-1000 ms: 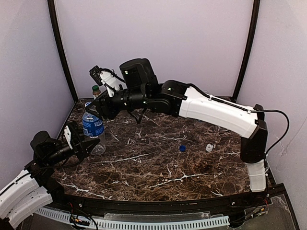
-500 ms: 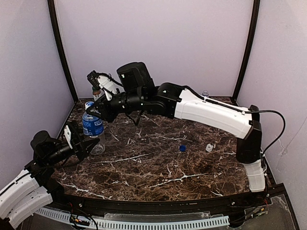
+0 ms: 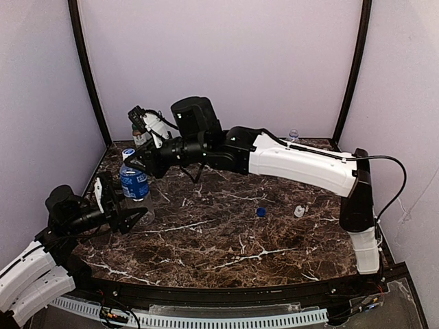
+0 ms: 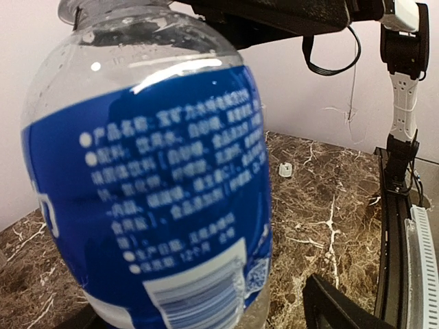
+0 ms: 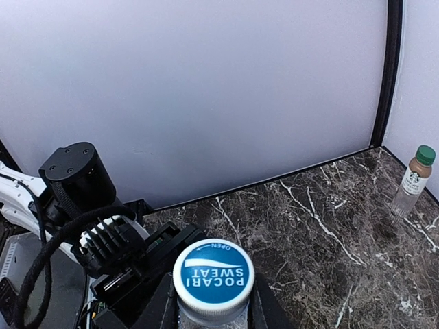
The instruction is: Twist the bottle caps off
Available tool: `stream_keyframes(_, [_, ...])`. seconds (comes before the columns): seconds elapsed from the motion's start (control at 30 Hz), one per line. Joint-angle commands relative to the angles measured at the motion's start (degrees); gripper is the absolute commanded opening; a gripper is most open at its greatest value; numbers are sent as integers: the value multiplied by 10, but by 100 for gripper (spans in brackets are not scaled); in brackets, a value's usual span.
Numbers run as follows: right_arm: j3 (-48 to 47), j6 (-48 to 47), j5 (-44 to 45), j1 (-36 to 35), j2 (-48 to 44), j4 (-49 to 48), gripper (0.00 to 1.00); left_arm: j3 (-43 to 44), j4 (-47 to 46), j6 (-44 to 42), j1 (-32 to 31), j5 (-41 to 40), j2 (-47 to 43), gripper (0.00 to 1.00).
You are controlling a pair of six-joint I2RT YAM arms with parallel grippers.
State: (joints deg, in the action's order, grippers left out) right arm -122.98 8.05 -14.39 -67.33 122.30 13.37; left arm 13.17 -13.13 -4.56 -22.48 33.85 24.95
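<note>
Lilac walls and black corner posts close in a dark brown marble tabletop (image 3: 226, 240) veined with white. The right arm reaches from its base at the right edge across to the far left, with its wrist bent down over the blue-labelled bottle (image 3: 134, 184). This bottle is roughly upright near the left edge. The right claw (image 3: 134, 160) sits on the bottle's blue cap (image 5: 213, 273). In the right wrist view its dark fingers (image 5: 154, 312) press against both sides of the cap, pinching it.

The left arm lies low along the left side, its forearm level and pointing at the bottle's lower half. The left claw (image 3: 127, 214) is spread to either side of the bottle. In the left wrist view the one plain finger (image 4: 339, 308) stands clear of the plastic.

A brownish bottle (image 5: 411, 179) with a green cap stands in the far left corner, partly hidden behind the right wrist in the top view. A small clear bottle (image 3: 293, 135) shows above the right arm by the back wall. A loose blue cap (image 3: 260, 212) and a loose white cap (image 3: 299, 211) lie near each other on the right half of the tabletop.
</note>
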Motion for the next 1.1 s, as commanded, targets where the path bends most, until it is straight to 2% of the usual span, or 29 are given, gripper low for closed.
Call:
stream_keyframes(0.0, [16,9,-35,2,-28,-56,0,36,-2,59,1,14,11,84])
stream_keyframes(0.1, [33,14,-66,2,-36,-79,0,44,0,60,1,0,16,78])
stream_keyframes(0.4, [66,18,-63,2,-56,-98,0,56,4,52,3,-37,22,75])
stream_keyframes(0.63, [79,21,-65,2,-66,-113,0,63,20,1,3,16,23,56])
stream_keyframes(0.67, [79,22,-62,2,-67,-108,5,67,30,-5,3,18,23,53])
stream_keyframes(0.7, [81,24,-55,2,-70,-102,27,76,38,-25,3,17,23,53])
stream_keyframes(0.73, [86,26,-47,2,-74,-99,42,84,61,-39,3,11,24,51])
stream_keyframes(0.8, [102,32,-26,2,-89,-97,62,109,108,-95,3,-19,28,49])
stream_keyframes(0.83, [111,37,-13,2,-97,-99,78,125,118,-143,3,-34,30,46])
stream_keyframes(0.87, [119,40,4,2,-104,-101,86,133,148,-168,3,-75,34,45])
stream_keyframes(0.93, [140,53,45,2,-119,-113,92,152,165,-250,2,-156,41,45])
stream_keyframes(1.07, [183,88,113,1,-139,-171,88,187,154,-408,-2,-288,62,41])
